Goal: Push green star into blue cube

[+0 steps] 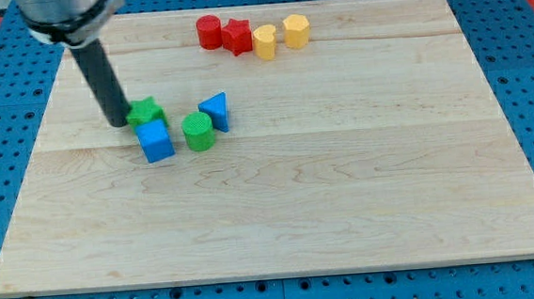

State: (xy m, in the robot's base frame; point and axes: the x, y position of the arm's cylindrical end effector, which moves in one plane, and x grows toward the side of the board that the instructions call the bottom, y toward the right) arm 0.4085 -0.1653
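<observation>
Contact showed at my tip [117,123], a bare rod with nothing to open or close, pressed against the left side of the green star [147,112]. That star touched the blue cube [156,141] just below it. A green cylinder [198,132] stood beside the cube, a blue triangular block [215,111] against it. Near the top of the wooden board [345,182] sat a red cylinder [208,31], a red star [236,36], and two yellow blocks [265,42] [296,31]. No writing could be read.

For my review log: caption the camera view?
My tip presses the green star against the blue cube.
</observation>
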